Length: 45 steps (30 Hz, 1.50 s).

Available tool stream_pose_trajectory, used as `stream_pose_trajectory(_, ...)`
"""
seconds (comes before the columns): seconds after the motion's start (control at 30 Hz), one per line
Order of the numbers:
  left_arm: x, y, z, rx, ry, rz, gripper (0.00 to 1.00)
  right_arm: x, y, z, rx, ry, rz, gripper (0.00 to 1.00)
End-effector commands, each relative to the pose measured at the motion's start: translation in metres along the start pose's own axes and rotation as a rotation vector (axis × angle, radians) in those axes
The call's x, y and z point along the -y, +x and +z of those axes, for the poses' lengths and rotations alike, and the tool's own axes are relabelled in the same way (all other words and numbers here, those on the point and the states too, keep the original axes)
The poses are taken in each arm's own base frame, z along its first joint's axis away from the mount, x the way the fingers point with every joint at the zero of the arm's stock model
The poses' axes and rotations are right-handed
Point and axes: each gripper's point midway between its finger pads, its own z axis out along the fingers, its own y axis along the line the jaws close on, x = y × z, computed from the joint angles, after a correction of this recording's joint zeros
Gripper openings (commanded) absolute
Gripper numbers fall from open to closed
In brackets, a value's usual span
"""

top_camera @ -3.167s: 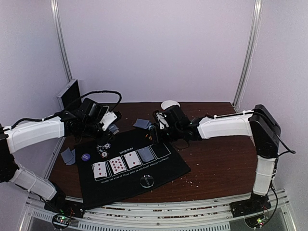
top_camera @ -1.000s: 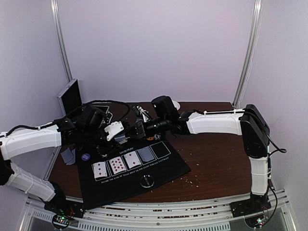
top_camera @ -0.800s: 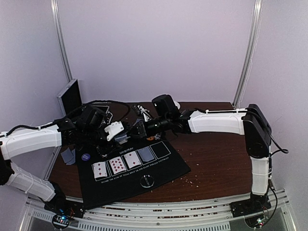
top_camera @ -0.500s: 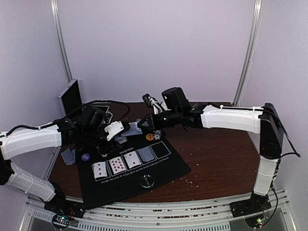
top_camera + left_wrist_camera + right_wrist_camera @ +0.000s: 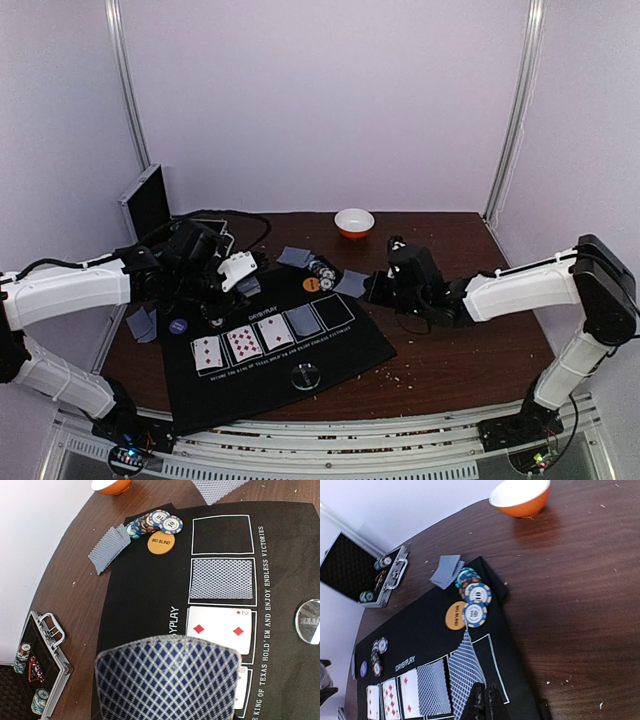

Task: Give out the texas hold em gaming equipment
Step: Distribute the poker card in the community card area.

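The black five-box mat (image 5: 335,352) holds three face-up red-pip cards (image 5: 243,343) and one face-down card (image 5: 302,321); its fifth box (image 5: 222,535) is bare. My right gripper (image 5: 485,687) is shut on one grey-blue-backed card (image 5: 465,672), tilted beyond that box. My left gripper (image 5: 245,272) hovers over the mat's far left, half open behind a card back that hides its fingers. Striped chips (image 5: 475,605) and an orange disc (image 5: 454,616) lie at the mat's far corner. On the mat are also a purple disc (image 5: 178,325) and a clear disc (image 5: 305,377).
A white bowl with an orange base (image 5: 353,222) stands at the back. An open metal chip case (image 5: 365,575) sits at the back left. Fanned cards (image 5: 109,555) lie beside the chips, and more cards (image 5: 142,323) lie left of the mat.
My right arm has swung away from the left gripper, back to the right, carrying one card. The left arm has stayed put.
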Motion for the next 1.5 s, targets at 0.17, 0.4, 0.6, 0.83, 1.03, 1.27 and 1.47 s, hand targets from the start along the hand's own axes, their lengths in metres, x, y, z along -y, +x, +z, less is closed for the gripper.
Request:
stream_pose_trajectory(0.17,-0.010,-0.018,-0.004,0.053,-0.029,-0.018,0.45,0.020,0.025,0.021,0.119,0.136,0.286,0.00)
stream_pose_trajectory(0.4,-0.010,-0.018,-0.005,0.059,-0.029,-0.016,0.46,0.022,0.069,0.039,0.022,0.217,0.358,0.00)
stream_pose_trajectory(0.6,-0.009,-0.019,-0.006,0.063,-0.027,-0.016,0.46,0.026,0.088,0.042,-0.031,0.245,0.421,0.00)
stream_pose_trajectory(0.83,-0.009,-0.017,-0.005,0.058,-0.026,-0.016,0.46,0.027,0.092,0.045,-0.018,0.225,0.477,0.00)
stream_pose_trajectory(1.03,-0.009,-0.017,-0.006,0.058,-0.026,-0.016,0.46,0.027,0.101,0.049,-0.025,0.208,0.594,0.00)
stream_pose_trajectory(1.27,-0.009,-0.016,-0.006,0.058,-0.025,-0.017,0.47,0.025,0.103,0.055,-0.005,0.212,0.671,0.00)
stream_pose_trajectory(1.47,-0.008,-0.017,-0.006,0.060,-0.025,-0.016,0.47,0.022,0.105,0.055,-0.008,0.191,0.699,0.01)
